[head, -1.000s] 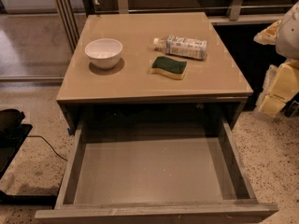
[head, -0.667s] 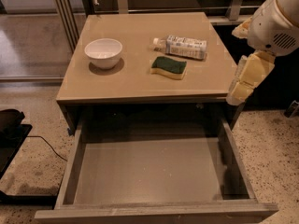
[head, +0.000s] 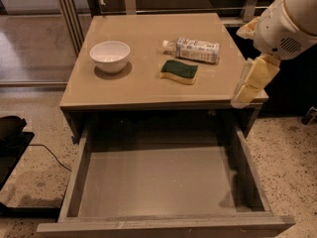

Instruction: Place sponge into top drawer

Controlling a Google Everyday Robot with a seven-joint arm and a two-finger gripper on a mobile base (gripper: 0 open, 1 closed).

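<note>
dark green on top and yellow beneath, the sponge (head: 179,71) lies flat on the tan worktop (head: 143,29), slightly towards the worktop's right side and short of its front edge. just behind the sponge, a plastic bottle (head: 193,49) with a white label lies on its side, its cap end pointing to the view's left; the two are close but do not touch. well to the left of the sponge stands a white bowl (head: 110,56), upright.

in front of and below the sponge, the top drawer (head: 153,182) is pulled out of the cabinet, a wide grey box with thin side walls and a flat grey bottom.

to the right of the sponge, the gripper (head: 243,94) hangs at the worktop's right front corner, pale yellow and pointing downward, clear of the sponge. it is released. above it, the white arm (head: 285,26) comes in from the upper right corner of the view.

below the level of the sponge, a speckled floor (head: 290,152) surrounds the cabinet, and far to the left a dark object (head: 9,133) sits on it.
</note>
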